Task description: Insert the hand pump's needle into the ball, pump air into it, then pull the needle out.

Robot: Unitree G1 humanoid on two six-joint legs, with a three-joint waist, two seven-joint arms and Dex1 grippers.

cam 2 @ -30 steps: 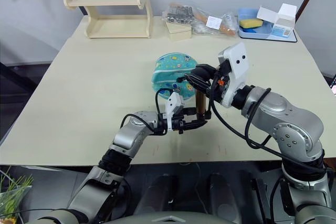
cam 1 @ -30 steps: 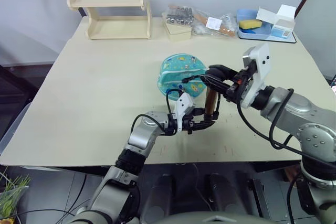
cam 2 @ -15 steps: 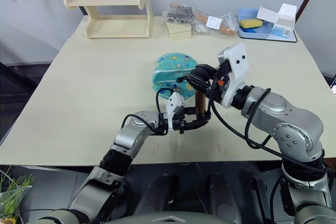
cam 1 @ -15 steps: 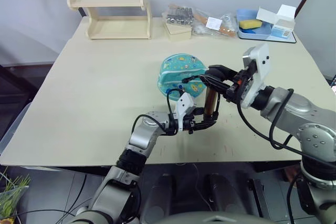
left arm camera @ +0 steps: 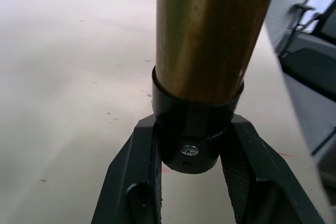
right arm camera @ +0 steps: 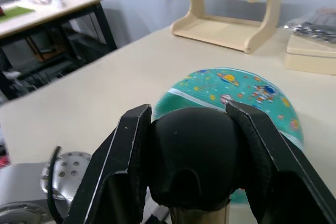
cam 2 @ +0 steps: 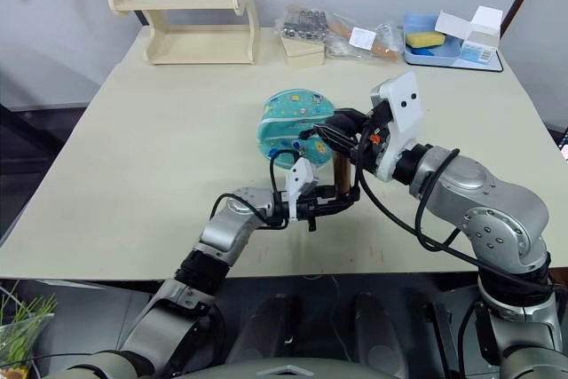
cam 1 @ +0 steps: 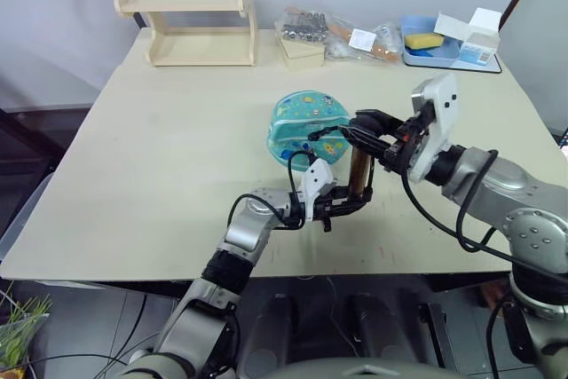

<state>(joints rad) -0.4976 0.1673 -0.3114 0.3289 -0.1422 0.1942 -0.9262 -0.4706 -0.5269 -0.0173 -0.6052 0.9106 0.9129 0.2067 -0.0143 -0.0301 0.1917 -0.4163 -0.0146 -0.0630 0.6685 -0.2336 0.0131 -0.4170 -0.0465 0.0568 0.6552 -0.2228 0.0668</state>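
Wooden 2-tier rack at 11 o'clock on the beige surface, far edge. Left tool low near the front centre, its 2 black fingers pinched on the black bottom cap of the hand pump; left wrist view shows the cap seated between them, gold barrel rising straight above. Pump stands upright, base held above the surface. Ball at centre, teal with cartoon prints and a pale band, a flattened dome resting on the surface at 11 o'clock from the pump, just beside it. Thin black hose loops from the pump area toward the ball's near side; needle too small to tell. Right tool comes in from 3 o'clock, its fingers pressed on the pump's black top handle, 1 each side. Bagged items and blue tray with yellow sponge at 1 o'clock, far edge
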